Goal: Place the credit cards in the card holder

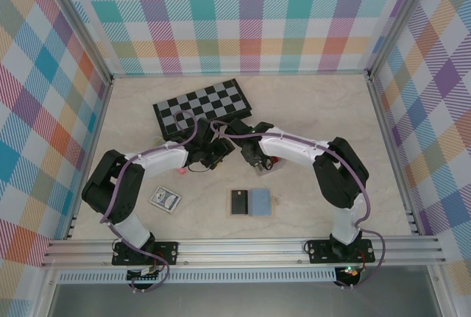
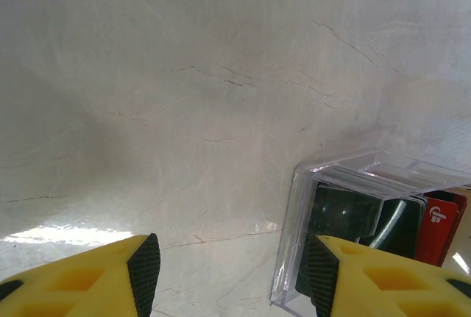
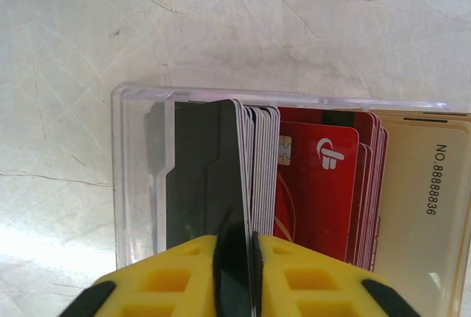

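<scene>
Two loose credit cards, a black card (image 1: 239, 201) and a blue card (image 1: 259, 201), are lying side by side on the tan wallet (image 1: 273, 205) nearest my arm bases. A blue-patterned playing-card pack (image 1: 165, 199) is lying to their left. Farther out, my right gripper (image 3: 235, 273) is pinching the edge of a second black card (image 3: 202, 177), which is standing in the clear card holder (image 3: 140, 170). It is standing beside white-edged cards (image 3: 259, 162), red cards (image 3: 316, 184) and a cream numbered card (image 3: 434, 207). My left gripper (image 2: 232, 265) is hanging with fingers spread, gripping nothing, its one pad (image 2: 324, 273) just beside the holder's corner. Beyond both, a folding chessboard (image 1: 202, 106) is lying on the table (image 1: 331, 104).
</scene>
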Controlling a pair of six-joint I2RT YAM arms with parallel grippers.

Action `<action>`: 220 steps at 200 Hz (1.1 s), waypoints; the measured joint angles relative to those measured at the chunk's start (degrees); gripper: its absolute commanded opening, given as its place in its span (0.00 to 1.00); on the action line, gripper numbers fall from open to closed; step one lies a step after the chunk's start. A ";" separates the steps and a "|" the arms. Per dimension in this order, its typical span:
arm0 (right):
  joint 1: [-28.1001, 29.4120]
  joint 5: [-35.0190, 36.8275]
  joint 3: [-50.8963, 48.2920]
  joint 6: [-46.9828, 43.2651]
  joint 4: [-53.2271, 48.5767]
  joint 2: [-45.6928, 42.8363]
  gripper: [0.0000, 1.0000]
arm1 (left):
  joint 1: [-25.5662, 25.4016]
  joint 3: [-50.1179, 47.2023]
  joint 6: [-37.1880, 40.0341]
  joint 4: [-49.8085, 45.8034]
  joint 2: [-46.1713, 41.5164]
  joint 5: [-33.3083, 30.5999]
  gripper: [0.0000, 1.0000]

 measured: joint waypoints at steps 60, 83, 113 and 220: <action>0.00 -0.02 0.00 0.00 -0.48 -0.87 0.13 | 0.00 0.00 0.00 0.00 -0.31 0.00 0.58; 0.00 -0.17 0.00 0.04 -1.16 -2.21 0.12 | 0.00 0.00 0.00 -0.02 -0.37 0.00 0.58; 0.00 -0.63 0.00 0.09 -1.62 -3.72 0.08 | 0.00 -0.09 0.00 0.00 -0.52 0.00 0.58; -3.65 -12.28 -0.44 5.60 -1.88 -17.49 0.01 | 0.15 -3.02 0.46 2.97 -6.27 2.08 0.65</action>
